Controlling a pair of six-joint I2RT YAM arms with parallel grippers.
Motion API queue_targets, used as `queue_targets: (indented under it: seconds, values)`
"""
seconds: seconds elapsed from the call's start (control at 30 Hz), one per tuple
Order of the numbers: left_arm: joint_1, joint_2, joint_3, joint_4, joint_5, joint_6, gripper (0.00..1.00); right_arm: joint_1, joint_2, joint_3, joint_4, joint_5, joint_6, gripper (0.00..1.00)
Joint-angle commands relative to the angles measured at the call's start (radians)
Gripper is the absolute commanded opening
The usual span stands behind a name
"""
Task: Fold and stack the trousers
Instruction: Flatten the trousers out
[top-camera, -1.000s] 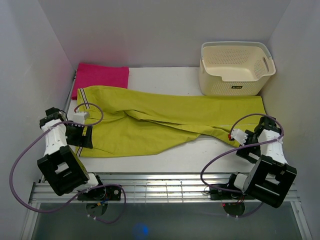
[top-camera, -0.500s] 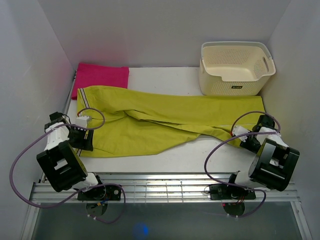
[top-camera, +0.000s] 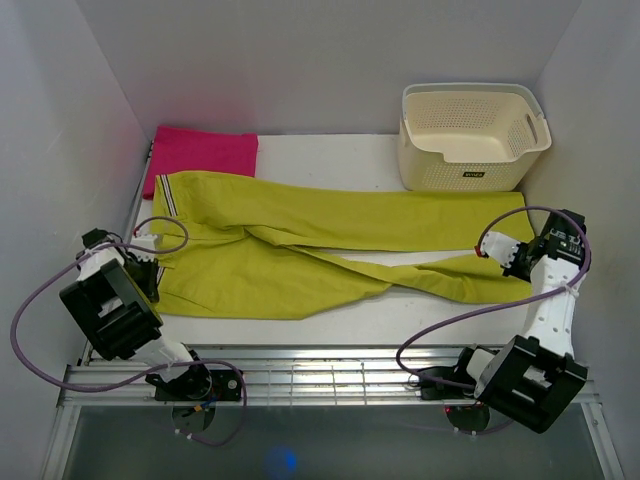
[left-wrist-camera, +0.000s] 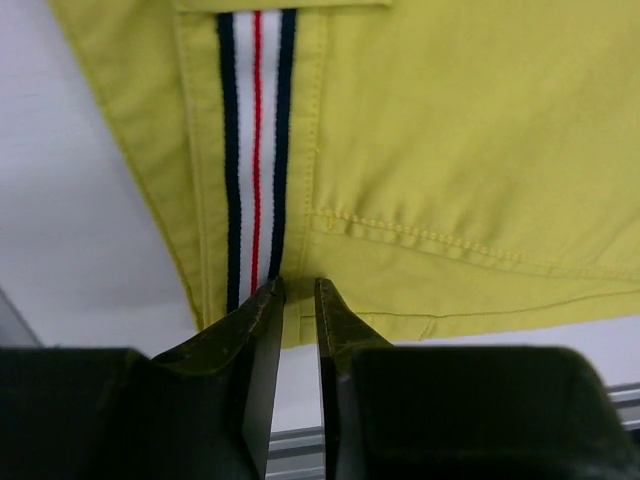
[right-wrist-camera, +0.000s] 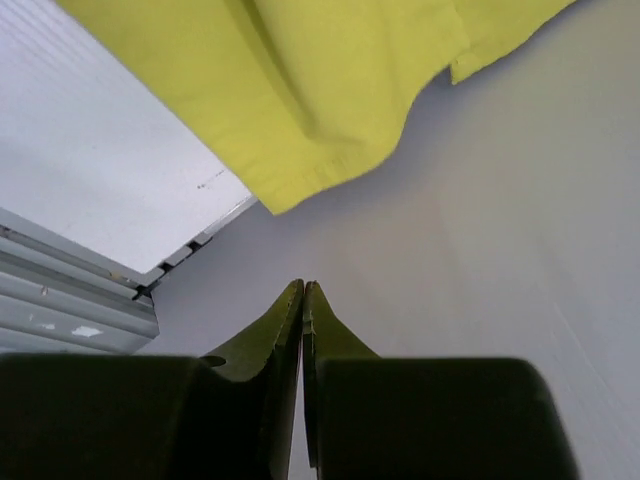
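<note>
At trousers' edge, part open, is left end effector (left-wrist-camera: 293, 286); right end effector (right-wrist-camera: 302, 286) closed near basket (top-camera: 470, 165).

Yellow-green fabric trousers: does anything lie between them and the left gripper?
Nothing visible does. The left gripper has its fingertips right at the waistband edge of the yellow-green fabric trousers, beside the navy, white and red striped ribbon.
</note>
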Motion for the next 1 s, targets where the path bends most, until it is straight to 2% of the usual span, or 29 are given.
queue_targets:
  seconds: [0.0,0.03,0.07,0.1,0.2,0.23,0.27,0.43,0.57,0.67,0.77,0.8,0.87,0.9,0.97]
  values:
    - [0.056,0.044,0.073,0.061,-0.018,0.004,0.3,-0.019,-0.042,0.02,-0.14,-0.026,-0.07,0.08]
    - [0.059,0.053,0.094,0.06,-0.016,0.005,0.3,-0.019,-0.041,0.014,-0.132,-0.027,-0.05,0.11]
    - [0.062,0.062,0.104,0.055,-0.013,0.005,0.31,-0.019,-0.028,0.006,-0.122,-0.033,-0.038,0.18]
    - [0.062,0.068,0.11,0.051,-0.01,0.001,0.31,-0.019,-0.016,-0.002,-0.123,-0.033,-0.03,0.39]
    - [0.062,0.078,0.124,0.04,0.01,-0.002,0.31,-0.019,0.042,-0.036,-0.129,-0.088,0.022,0.73]
    - [0.062,0.078,0.125,0.037,0.012,-0.002,0.31,-0.019,0.059,-0.045,-0.122,-0.09,0.03,0.91]
    - [0.062,0.081,0.131,0.035,0.002,0.002,0.31,-0.021,0.087,-0.072,-0.073,-0.084,0.042,0.94]
    - [0.063,0.102,0.159,0.032,-0.022,0.005,0.31,-0.019,0.159,-0.137,0.065,-0.085,0.045,0.97]
    - [0.062,0.111,0.188,0.011,-0.022,-0.007,0.31,-0.019,0.237,-0.151,0.142,-0.105,0.055,0.96]
    - [0.063,0.116,0.2,0.003,-0.024,-0.013,0.31,-0.019,0.303,-0.169,0.173,-0.075,0.055,0.87]
    - [0.062,0.118,0.21,-0.002,-0.025,-0.016,0.31,-0.022,0.343,-0.206,0.205,-0.047,0.044,0.69]
    - [0.062,0.121,0.216,-0.006,-0.022,-0.019,0.31,-0.024,0.348,-0.22,0.199,-0.049,0.042,0.53]
    - [0.063,0.127,0.223,-0.011,-0.019,-0.019,0.31,-0.025,0.337,-0.229,0.17,-0.049,0.036,0.33]
    - [0.063,0.128,0.225,-0.012,-0.019,-0.022,0.31,-0.025,0.325,-0.23,0.149,-0.049,0.033,0.08]
    - [0.066,0.13,0.227,-0.012,-0.016,-0.019,0.31,-0.034,0.259,-0.221,0.057,-0.049,0.012,0.08]
